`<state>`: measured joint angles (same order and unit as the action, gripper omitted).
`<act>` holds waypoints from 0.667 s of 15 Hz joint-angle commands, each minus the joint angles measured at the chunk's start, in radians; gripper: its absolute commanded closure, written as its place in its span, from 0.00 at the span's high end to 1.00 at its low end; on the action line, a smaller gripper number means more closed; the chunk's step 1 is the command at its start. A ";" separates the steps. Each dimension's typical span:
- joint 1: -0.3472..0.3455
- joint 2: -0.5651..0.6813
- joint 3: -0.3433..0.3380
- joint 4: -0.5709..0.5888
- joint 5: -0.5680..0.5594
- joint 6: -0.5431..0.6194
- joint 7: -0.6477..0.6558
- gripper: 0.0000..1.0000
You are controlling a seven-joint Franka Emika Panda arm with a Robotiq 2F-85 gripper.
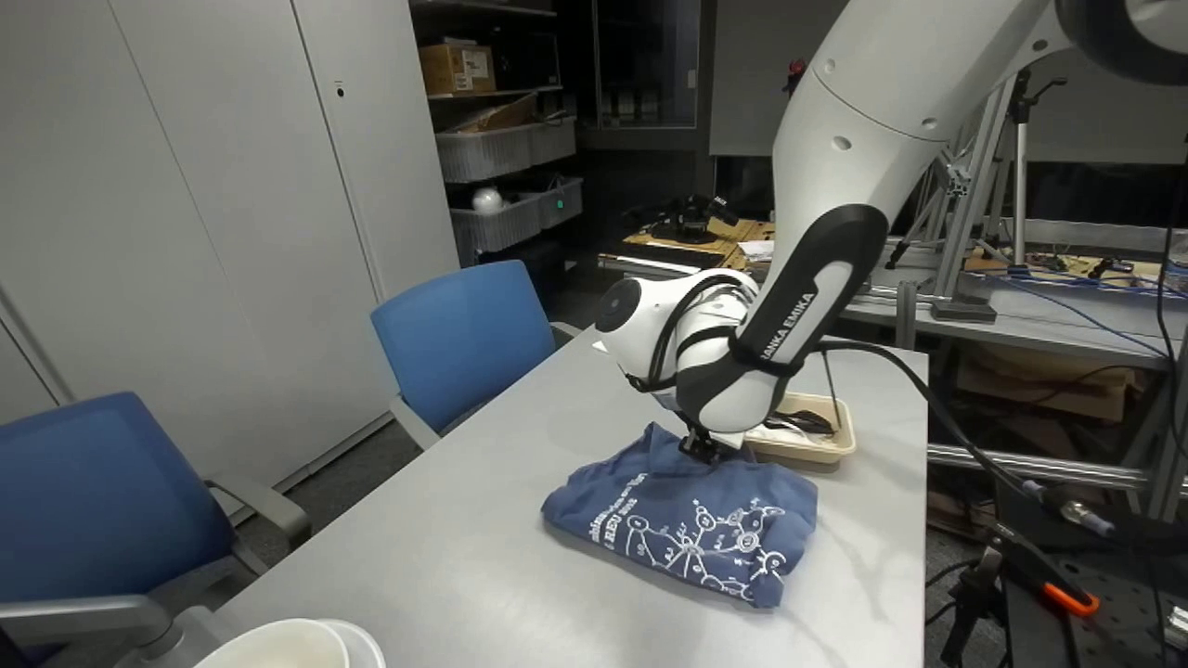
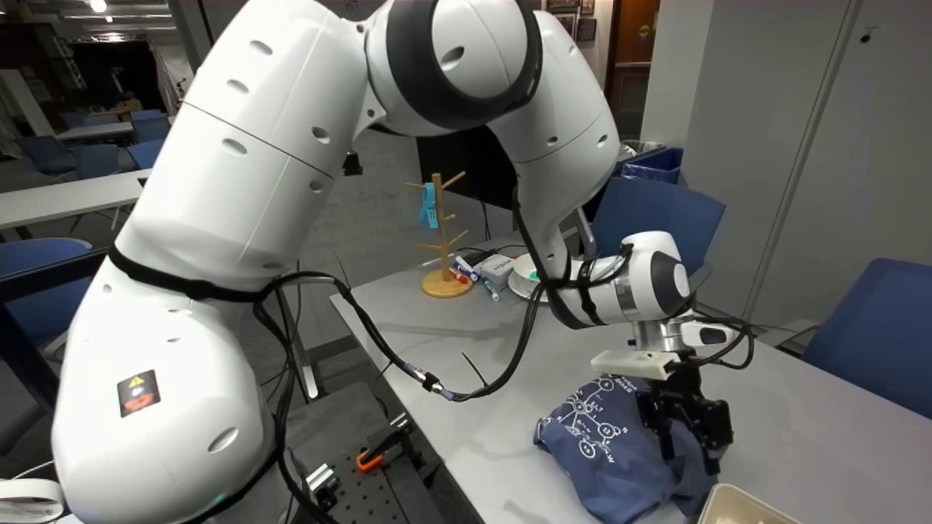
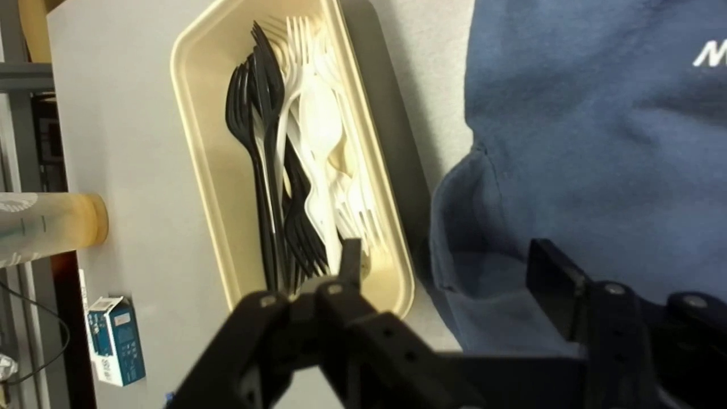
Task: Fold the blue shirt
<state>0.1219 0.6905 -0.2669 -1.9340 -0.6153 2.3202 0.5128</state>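
The blue shirt (image 1: 668,492) lies on the table as a compact, uneven bundle, white lettering and a printed diagram facing up. In the wrist view the blue shirt (image 3: 568,142) fills the right side, and a hem or sleeve end curls up into a hollow fold. My gripper (image 3: 446,261) is open, its fingers wide apart, one over the cutlery tray's corner and one over the cloth. That curled edge shows in the gap, gripped by neither finger. In an exterior view the gripper (image 2: 689,458) points down at the shirt's tray-side edge; whether the fingertips touch cloth cannot be told.
Close beside the shirt stands a cream tray (image 3: 369,142) of black and white plastic cutlery. Beyond it are a small blue-and-white box (image 3: 116,341) and a bottle (image 3: 57,224). White bowls (image 1: 278,645), a wooden stand (image 2: 445,284) and blue chairs (image 1: 469,339) are elsewhere around.
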 commanded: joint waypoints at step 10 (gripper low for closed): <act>-0.116 -0.056 0.235 0.024 0.325 -0.002 -0.519 1.00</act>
<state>0.0534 0.5835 -0.0787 -1.9558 -0.3722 2.3275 0.1156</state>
